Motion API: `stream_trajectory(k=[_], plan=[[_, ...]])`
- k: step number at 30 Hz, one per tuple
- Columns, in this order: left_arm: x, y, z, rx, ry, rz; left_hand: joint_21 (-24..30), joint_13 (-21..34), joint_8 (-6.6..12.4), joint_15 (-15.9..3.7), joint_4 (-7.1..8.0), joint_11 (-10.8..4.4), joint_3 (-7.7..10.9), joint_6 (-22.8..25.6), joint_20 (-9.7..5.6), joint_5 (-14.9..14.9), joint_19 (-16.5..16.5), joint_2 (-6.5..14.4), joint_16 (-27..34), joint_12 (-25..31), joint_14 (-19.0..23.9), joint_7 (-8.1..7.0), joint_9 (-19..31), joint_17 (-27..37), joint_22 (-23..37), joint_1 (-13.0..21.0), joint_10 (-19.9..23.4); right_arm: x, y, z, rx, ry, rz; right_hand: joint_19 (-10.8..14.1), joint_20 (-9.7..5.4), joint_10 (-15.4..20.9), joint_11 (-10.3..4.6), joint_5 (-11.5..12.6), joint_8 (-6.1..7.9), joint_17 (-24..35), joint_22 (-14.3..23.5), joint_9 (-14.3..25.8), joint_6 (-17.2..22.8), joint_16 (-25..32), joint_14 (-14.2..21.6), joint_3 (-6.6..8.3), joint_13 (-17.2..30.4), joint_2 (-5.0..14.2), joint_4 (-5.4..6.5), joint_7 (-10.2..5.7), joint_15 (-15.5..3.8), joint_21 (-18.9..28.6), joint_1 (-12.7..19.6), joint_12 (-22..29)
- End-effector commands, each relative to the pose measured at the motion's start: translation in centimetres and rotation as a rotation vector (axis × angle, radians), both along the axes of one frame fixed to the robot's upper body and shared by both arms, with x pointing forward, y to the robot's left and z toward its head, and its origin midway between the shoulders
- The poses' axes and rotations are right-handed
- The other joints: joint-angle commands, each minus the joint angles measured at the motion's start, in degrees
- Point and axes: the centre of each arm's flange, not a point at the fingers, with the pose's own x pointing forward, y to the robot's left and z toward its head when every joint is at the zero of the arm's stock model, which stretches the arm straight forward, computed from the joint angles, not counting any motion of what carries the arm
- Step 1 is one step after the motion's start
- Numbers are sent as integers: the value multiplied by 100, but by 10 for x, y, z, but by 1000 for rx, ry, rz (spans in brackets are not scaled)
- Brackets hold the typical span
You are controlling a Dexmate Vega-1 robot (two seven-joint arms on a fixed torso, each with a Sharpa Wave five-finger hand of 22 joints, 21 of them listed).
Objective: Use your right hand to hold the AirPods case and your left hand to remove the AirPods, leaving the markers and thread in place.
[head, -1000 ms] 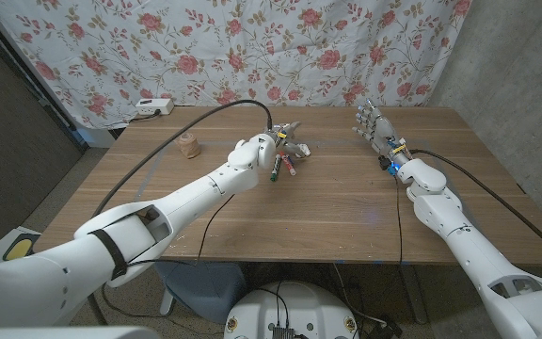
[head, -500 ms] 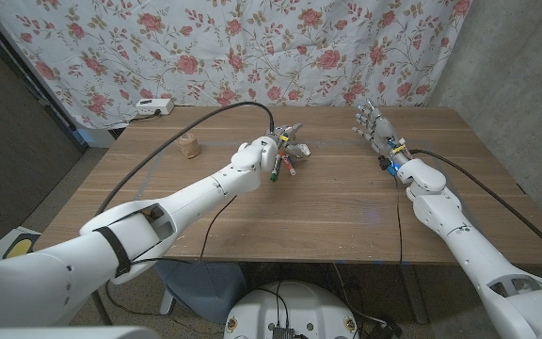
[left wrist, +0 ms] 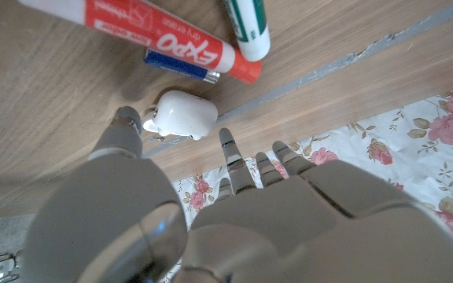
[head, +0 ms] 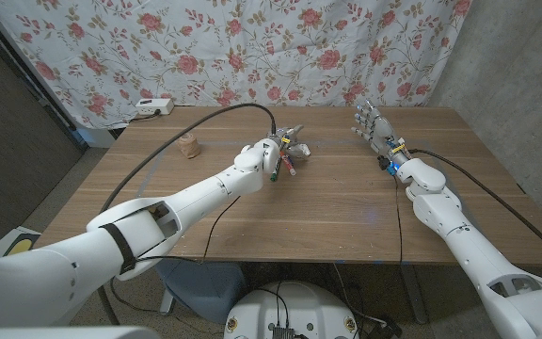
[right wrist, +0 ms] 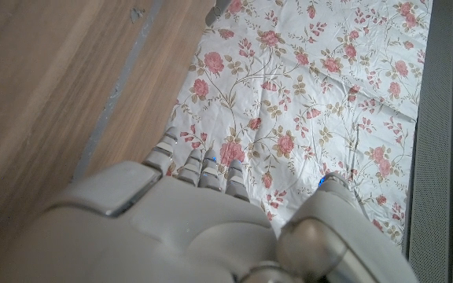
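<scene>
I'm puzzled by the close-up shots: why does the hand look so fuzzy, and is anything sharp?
Left wrist view: the left hand sits close to the lens, blurred, while the AirPods case and red marker are sharp. Right wrist view: right hand soft, floral cloth clearer.

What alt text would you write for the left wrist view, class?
The left hand reaches over a wooden table toward a white AirPods case, one finger beside it. Red, green and blue markers lie just beyond the case.

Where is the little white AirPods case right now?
The AirPods case lies on the table by the markers, just past the left hand near the table's far middle.
</scene>
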Motion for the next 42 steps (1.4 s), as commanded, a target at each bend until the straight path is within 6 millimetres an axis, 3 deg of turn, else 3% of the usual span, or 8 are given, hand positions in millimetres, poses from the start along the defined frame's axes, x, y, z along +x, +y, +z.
stream_trajectory(k=[1,8,14,42], plan=[[4,-5,-5,0,14,-9,-1,13,40,-34,-36,-29,9,-797,-32,-11,32,8,15,24,52,-31,20,13,-1,67,87,-1,-3,-1,1,7,-6,-7,42,31,36,-12,13,10,9,21,-34,18,-42,6,7,53,-42,-6,29,3,8,29],[7,-4,-6,3,28,-1,1,21,37,-57,-36,-39,-3,-766,-36,-15,51,2,33,57,120,-56,20,13,-1,76,184,1,-2,-1,-1,10,-4,-10,39,29,36,-13,11,10,9,21,-36,16,-48,4,7,54,-44,5,29,2,3,27],[7,-2,-6,8,26,-4,-1,55,35,-109,-26,-198,-10,-715,-29,-15,66,30,68,124,254,-53,20,15,-2,90,355,3,-1,-1,-1,12,-2,-11,38,31,46,-13,9,11,9,21,-40,18,-46,3,7,58,-45,-1,21,2,-1,26],[9,-11,-15,11,36,-28,5,161,49,-173,-57,-266,39,-546,-3,3,154,151,74,221,446,-11,21,15,-4,281,584,5,0,-3,1,20,-2,-14,36,34,53,-14,9,14,9,21,-34,20,-48,-2,7,69,-45,8,31,3,-24,25]])
